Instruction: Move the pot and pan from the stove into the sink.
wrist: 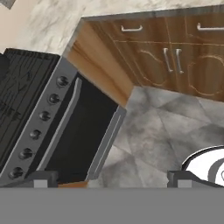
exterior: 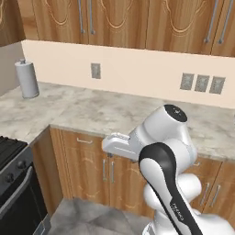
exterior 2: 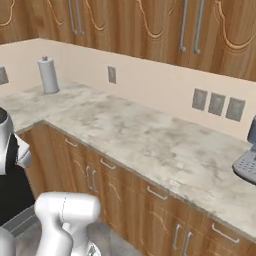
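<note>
Hand view looks down past the claw [wrist: 109, 180], whose two fingertips stand well apart with nothing between them, so it is released and carries nothing. Off to the claw's left lies the stove [wrist: 41, 109]: dark grates at the far left, then the silver panel with its row of knobs, then the black oven door with its bar handle, the whole front running as a long diagonal line up and away from the claw. At the top left edge a dark rounded shape sits on the grates; it may be the pot or the pan, but too little of it is visible to tell which. Directly ahead of the claw is grey tiled floor [wrist: 153, 131], and beyond it wooden cabinets [wrist: 175, 57] under the marble table [exterior: 92, 110].

Judging from this, the coming move turns on swinging left and up over the grates; nothing stands between. A paper towel roll [exterior: 26, 79] stands at the table's far left, wall outlets [exterior: 202, 83] to the right.
</note>
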